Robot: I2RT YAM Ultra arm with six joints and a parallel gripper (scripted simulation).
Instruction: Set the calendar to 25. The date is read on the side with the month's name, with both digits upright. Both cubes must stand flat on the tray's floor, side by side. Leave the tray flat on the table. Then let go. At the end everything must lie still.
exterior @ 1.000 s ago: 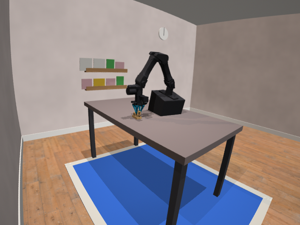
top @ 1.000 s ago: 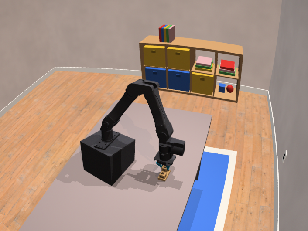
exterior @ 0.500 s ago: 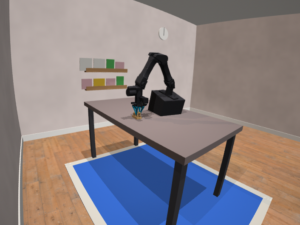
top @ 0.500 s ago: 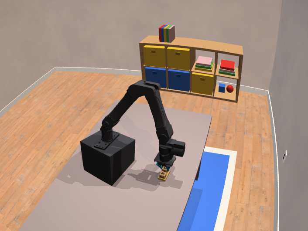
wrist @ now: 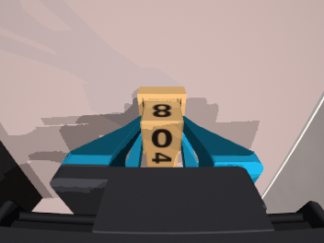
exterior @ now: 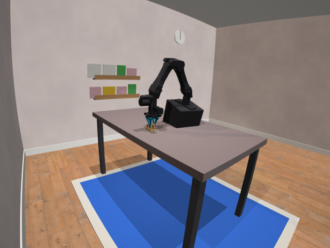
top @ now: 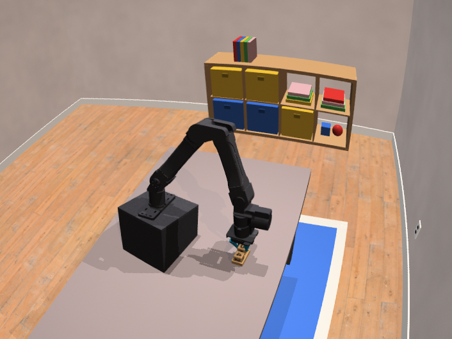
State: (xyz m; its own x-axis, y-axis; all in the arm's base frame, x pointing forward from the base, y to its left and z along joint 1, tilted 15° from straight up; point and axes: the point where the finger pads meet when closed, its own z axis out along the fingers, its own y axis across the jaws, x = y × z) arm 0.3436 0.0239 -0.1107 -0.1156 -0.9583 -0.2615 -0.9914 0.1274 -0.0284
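Observation:
A small wooden calendar tray (top: 237, 262) (exterior: 150, 129) (wrist: 162, 92) sits on the table near its right edge. My gripper (top: 241, 245) (exterior: 152, 121) (wrist: 162, 121) points straight down over it, its blue fingers shut on a wooden digit cube (wrist: 162, 140) (top: 241, 250) (exterior: 152, 123). That cube shows 0 on top and 8 on the face nearer the wrist camera. On the gripper's side of it, the second cube (wrist: 161, 110) shows 4. The side with the month's name is hidden. I cannot tell whether the held cube touches the tray floor.
The arm's black base box (top: 157, 229) (exterior: 182, 114) stands on the table (top: 146, 302) (exterior: 213, 149) left of the tray. The table's right edge (wrist: 301, 133) runs close by, with a blue rug (top: 306, 277) on the floor below.

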